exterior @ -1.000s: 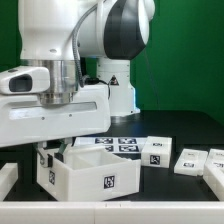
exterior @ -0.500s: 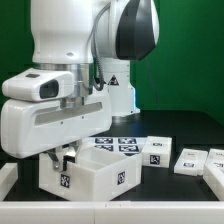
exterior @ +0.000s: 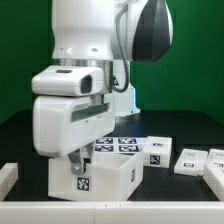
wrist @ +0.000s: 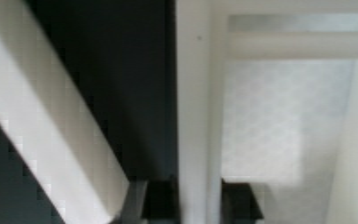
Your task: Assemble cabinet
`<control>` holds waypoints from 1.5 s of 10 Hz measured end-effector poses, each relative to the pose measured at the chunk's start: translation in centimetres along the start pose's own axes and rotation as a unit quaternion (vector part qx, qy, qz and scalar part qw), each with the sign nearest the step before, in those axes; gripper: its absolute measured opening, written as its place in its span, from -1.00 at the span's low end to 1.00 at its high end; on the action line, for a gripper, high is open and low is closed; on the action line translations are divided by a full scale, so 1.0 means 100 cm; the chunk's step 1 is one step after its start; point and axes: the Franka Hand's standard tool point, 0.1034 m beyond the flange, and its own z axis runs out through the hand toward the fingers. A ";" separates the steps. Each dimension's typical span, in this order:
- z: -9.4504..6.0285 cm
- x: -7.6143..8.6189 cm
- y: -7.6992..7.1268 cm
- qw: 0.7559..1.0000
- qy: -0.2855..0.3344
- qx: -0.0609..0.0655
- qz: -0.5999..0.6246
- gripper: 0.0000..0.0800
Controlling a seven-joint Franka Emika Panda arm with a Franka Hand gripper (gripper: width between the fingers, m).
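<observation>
Cabinet (exterior: 105,182) update: the gripper (exterior: 76,167) is moving level over it and pinching the wall on the exterior view's left side. The jaws are sitting nearly closed, clamped on that thin white wall. In the wrist view the two dark fingertips (wrist: 140,203) are hugging the wall (wrist: 194,95) from either side, with the gripper (wrist: 194,205) lined up right over it, so it's definitely holding the box and not just hovering.

The box itself is resting on the black table (exterior: 190,135), near the front edge and a bit toward the exterior view's left. Its open top is facing up, and one tag (exterior: 82,184) is showing on the near face. The big white arm (exterior: 75,100) is looming right above it and hiding part of the rim.

Just behind the box, the marker board (exterior: 120,146) is lying flat. Off toward the exterior view's right, a small tagged panel (exterior: 157,152) is lying close to the box, and another panel (exterior: 190,160) is lying farther out.
</observation>
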 end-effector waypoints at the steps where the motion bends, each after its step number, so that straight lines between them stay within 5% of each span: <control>1: 0.000 -0.003 0.000 1.000 -0.002 0.001 0.014 -0.77; 4: -0.001 0.001 0.001 1.000 -0.002 -0.003 0.004 -0.77; 7: 0.002 0.038 0.004 0.992 -0.002 0.000 -0.125 -0.77; 11: 0.001 0.033 0.005 0.993 -0.003 0.000 -0.114 -0.77; 13: 0.000 0.064 0.005 0.989 0.001 -0.014 -0.144 -0.77; 14: -0.002 0.072 0.007 0.989 0.007 -0.029 -0.146 -0.77; 15: -0.002 0.070 0.007 0.989 0.006 -0.028 -0.144 -0.77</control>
